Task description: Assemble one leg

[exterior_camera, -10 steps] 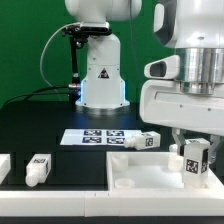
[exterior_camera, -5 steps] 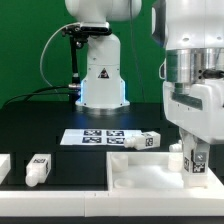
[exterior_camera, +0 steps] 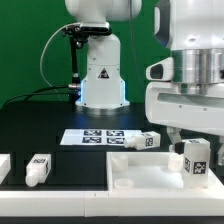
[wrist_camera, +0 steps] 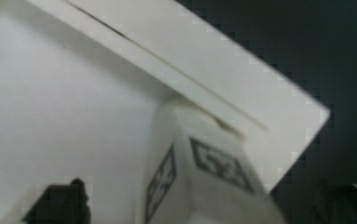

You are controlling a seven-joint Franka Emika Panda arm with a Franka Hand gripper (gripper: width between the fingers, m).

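A leg, a small white block with square tags, stands upright on the right part of the large white panel. My gripper hangs straight over it with a finger on each side of its top. In the wrist view the leg runs down between the jaws. A dark fingertip shows with a gap between it and the leg, so the gripper looks open. Another leg lies behind the panel. Two more legs lie at the exterior view's left.
The marker board lies on the black table behind the panel. The robot base stands at the back. The panel's raised rim and corner show close to the leg in the wrist view.
Half a second ago the hand looked narrower over the leg. Now it is back broadside, as one second ago. The leg stands in about the same spot.
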